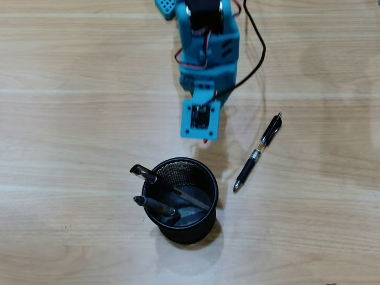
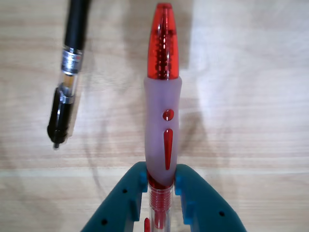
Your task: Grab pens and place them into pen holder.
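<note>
My teal gripper (image 2: pixel 161 175) is shut on a red pen (image 2: pixel 163 92) with a frosted grip, which sticks out ahead of the jaws above the wooden table. In the overhead view the gripper (image 1: pixel 202 127) hangs just beyond the black mesh pen holder (image 1: pixel 209 178), and only a red speck of the held pen (image 1: pixel 206 141) shows under it. The holder contains two dark pens (image 1: pixel 155 205). A black pen (image 1: pixel 258 153) lies on the table to the right of the holder. It also shows at the upper left of the wrist view (image 2: pixel 67 82).
The arm's teal body (image 1: pixel 208 41) and a black cable (image 1: pixel 255 53) occupy the top middle of the overhead view. The light wooden table (image 1: pixel 71 119) carries nothing else.
</note>
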Controlling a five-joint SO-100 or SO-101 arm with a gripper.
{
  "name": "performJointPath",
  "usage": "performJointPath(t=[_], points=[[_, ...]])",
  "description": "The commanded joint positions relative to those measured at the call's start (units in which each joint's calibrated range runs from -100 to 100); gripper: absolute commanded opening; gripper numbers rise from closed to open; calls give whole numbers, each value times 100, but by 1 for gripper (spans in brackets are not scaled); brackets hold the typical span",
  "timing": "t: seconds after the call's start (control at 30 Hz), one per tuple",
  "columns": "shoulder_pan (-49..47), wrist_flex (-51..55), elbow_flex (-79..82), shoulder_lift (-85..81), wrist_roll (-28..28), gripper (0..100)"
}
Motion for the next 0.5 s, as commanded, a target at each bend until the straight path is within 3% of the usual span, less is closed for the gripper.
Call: performJointPath(t=[0.0, 0.47], points=[[128, 66, -299, -972, 185, 2], [300, -726, -218, -2744, 769, 2]])
